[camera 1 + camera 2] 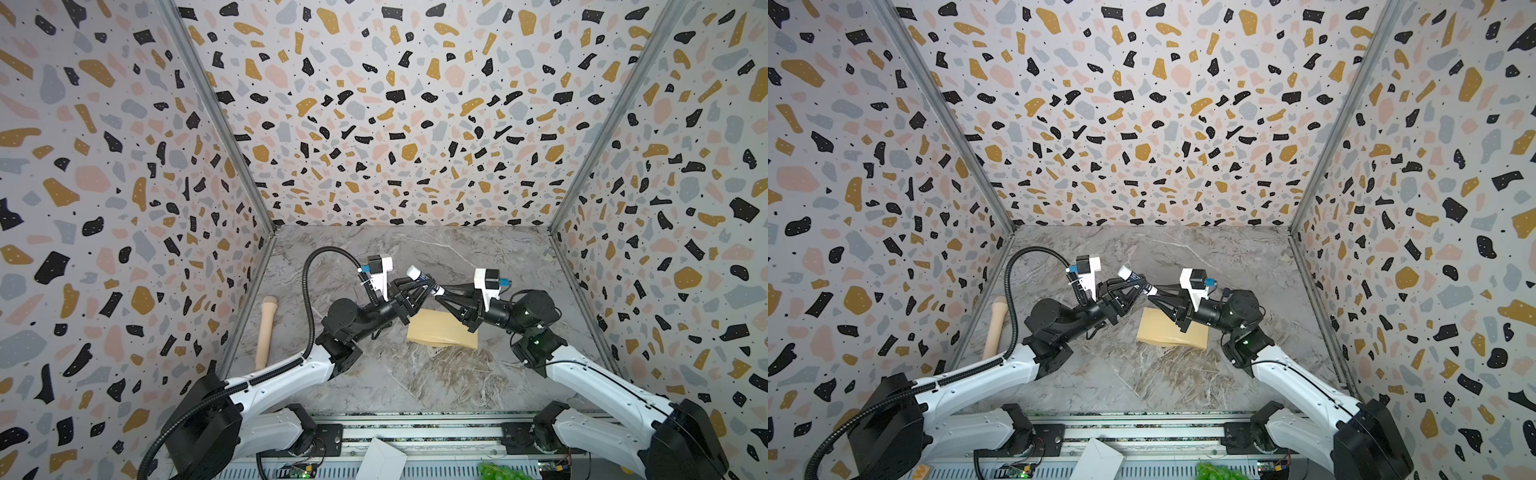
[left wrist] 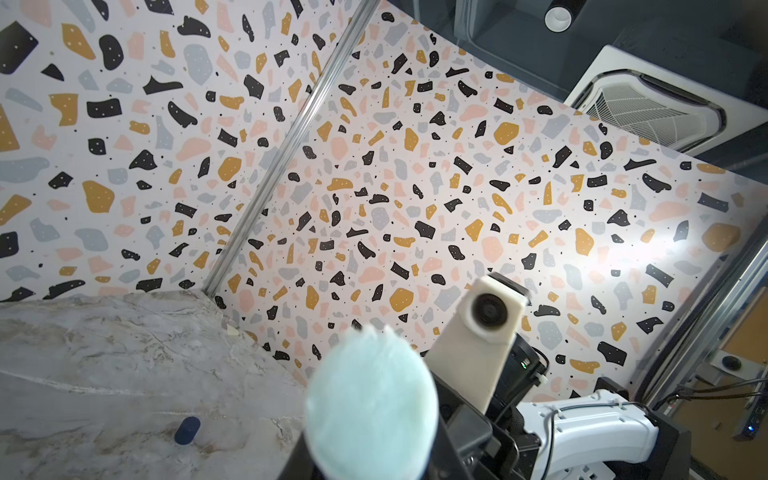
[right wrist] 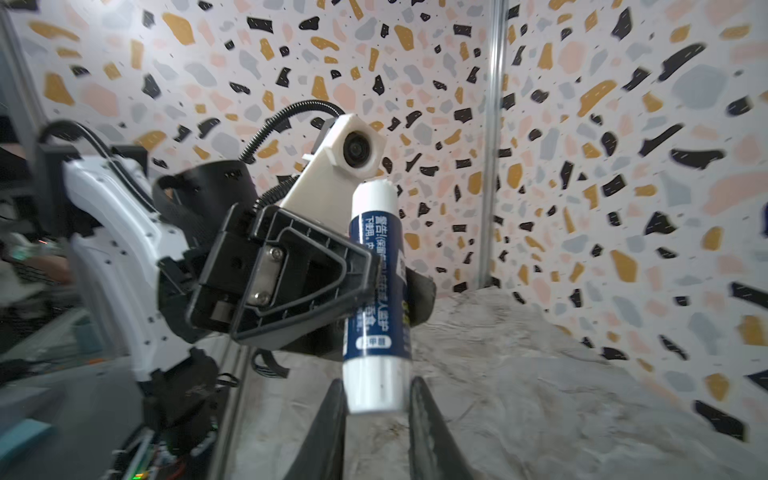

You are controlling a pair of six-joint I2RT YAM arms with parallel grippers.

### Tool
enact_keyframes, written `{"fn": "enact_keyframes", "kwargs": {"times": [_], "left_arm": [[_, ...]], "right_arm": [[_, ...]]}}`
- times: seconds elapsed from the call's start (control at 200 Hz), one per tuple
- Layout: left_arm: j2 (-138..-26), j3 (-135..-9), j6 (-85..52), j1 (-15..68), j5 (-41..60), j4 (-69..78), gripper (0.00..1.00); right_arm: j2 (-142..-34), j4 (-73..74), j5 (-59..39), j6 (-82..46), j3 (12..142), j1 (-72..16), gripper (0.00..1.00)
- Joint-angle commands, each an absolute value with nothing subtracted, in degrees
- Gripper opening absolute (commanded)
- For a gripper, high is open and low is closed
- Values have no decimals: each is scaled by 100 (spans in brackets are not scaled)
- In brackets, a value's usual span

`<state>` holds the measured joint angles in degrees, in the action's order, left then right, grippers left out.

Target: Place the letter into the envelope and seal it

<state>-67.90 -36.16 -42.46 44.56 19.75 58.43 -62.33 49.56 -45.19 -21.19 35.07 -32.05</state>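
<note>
Grey-veined marble tabletop (image 1: pixel 415 382), enclosed on three sides by terrazzo-patterned walls (image 1: pixel 395 124). The envelope (image 1: pixel 432 328) lies near the table's centre, with a pale wooden rod (image 1: pixel 266 332) well to its left along the wall. Both arms reach inward and meet above the envelope's far edge. The left gripper (image 1: pixel 426 284) is clamped on the blue body of a glue stick (image 3: pixel 376 291). The right gripper (image 3: pixel 376 405) has its jaws closed against the stick's white end.
</note>
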Motion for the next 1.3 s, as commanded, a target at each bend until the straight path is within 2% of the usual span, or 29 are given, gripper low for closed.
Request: {"fn": "enact_keyframes", "kwargs": {"times": [0.0, 0.145, 0.24, 0.34, 0.446, 0.546, 0.651, 0.756, 1.116, 1.297], "left_arm": [[-6751, -3656, -3987, 4473, 2404, 6239, 0], [-6715, -3641, -3964, 4472, 2302, 6116, 0], [-6724, -3661, -4023, 4473, 2117, 5948, 0], [-6724, -3707, -4116, 4467, 1932, 5740, 0], [-6724, -3728, -4198, 4472, 1879, 5721, 0], [-6727, -3749, -4220, 4472, 1866, 5696, 0], [-6741, -3773, -4250, 4468, 1871, 5717, 0], [-6761, -3788, -4278, 4473, 1872, 5737, 0], [-6759, -3822, -4315, 4474, 1884, 5731, 0], [-6757, -3816, -4315, 4471, 1882, 5735, 0]], "right_arm": [[-6538, 6300, -5871, -4303, 3932, -2988, 4], [-6663, 6362, -5851, -4396, 3941, -2991, 15], [-6444, 5938, -5309, -3809, 3850, -3004, 27], [-5860, 5029, -3936, -2420, 3610, -3179, 48], [-5174, 4470, -2028, -368, 3236, -3887, 67], [-4881, 4544, -740, 1420, 2889, -4677, 73], [-4980, 4404, 54, 2485, 2890, -5175, 73], [-5203, 4432, 471, 2908, 2943, -5440, 68], [-5504, 4736, 888, 2992, 2998, -5634, 37], [-5481, 4719, 885, 2860, 3025, -5640, 17]]}}
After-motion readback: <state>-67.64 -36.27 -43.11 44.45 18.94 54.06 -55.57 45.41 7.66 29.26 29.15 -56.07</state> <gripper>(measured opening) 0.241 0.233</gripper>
